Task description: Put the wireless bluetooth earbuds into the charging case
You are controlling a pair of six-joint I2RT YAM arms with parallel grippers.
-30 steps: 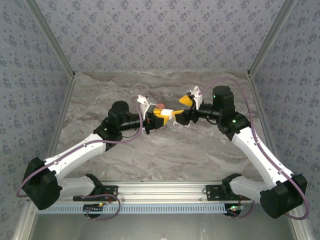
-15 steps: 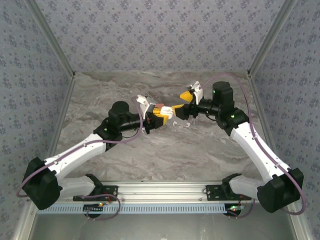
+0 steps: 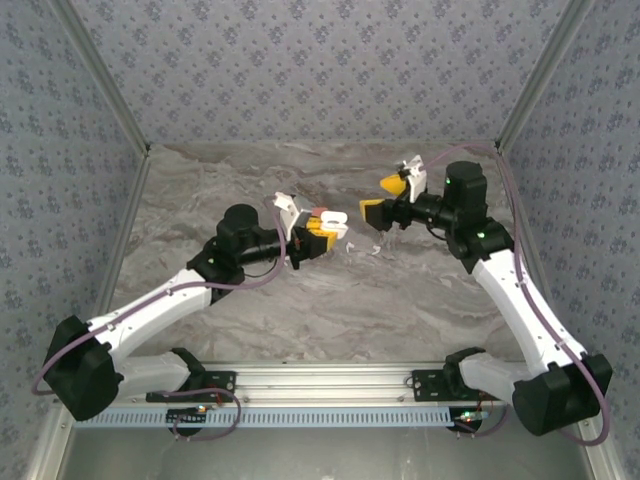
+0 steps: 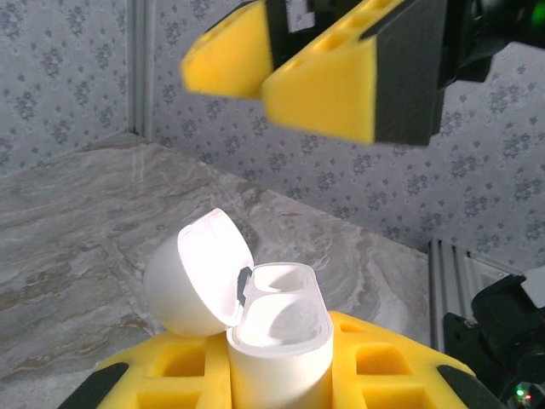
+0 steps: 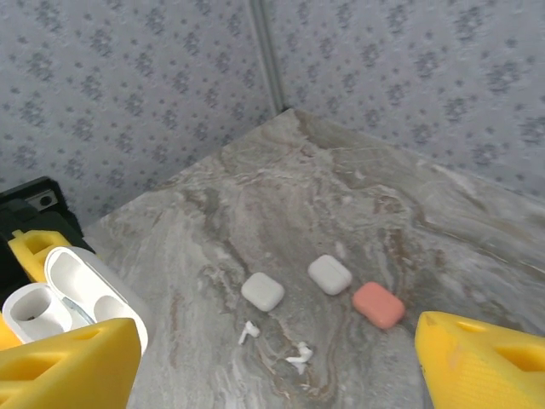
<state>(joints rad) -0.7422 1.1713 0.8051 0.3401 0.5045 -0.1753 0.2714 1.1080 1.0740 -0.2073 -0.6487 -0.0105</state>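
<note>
Right gripper (image 3: 385, 200) withdrawn, jaws spread empty, from the open charging case (image 4: 277, 328) your left gripper (image 3: 318, 232) clenches; earbuds (image 5: 249, 331) lie on the table (image 5: 383, 221) (tiny: your misaligned pinch could flick them away).

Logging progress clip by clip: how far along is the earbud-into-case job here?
Done: the glossy white charging case is open, lid flipped back, gripped by the left fingers. In hand: the right fingers stand open and empty, apart from it. No earbud sits inside yet. Left: tiny white stemmed earbuds lie loose on the marbled grey table.
</note>
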